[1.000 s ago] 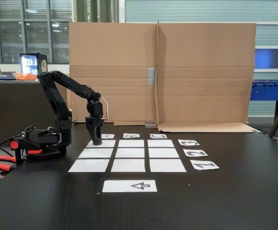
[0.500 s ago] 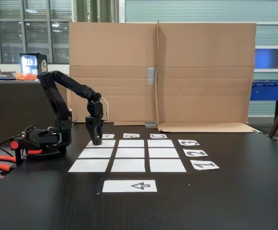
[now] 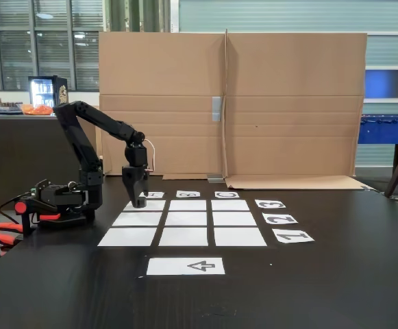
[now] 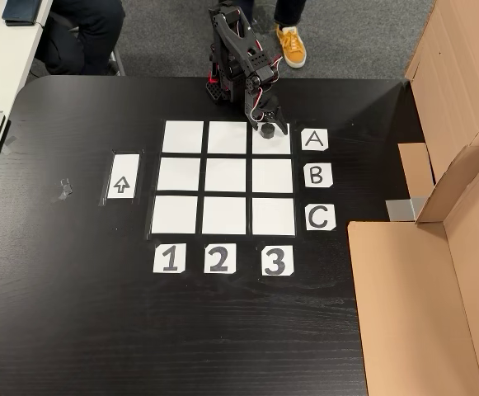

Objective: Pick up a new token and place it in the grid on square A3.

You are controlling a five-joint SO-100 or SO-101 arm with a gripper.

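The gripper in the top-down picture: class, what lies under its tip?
Under the gripper lies the white corner square beside label A. Whether a token sits beneath the tip is hidden by the gripper.

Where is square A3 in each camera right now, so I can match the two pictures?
Fixed view: square A3 is the far-left cell of the grid, just under the tip of the hand.
Other view: square A3 is the top-right cell, left of the A label, with the hand over its top edge.
Shared landmark: the arrow sheet, on the grid's row-1 side.
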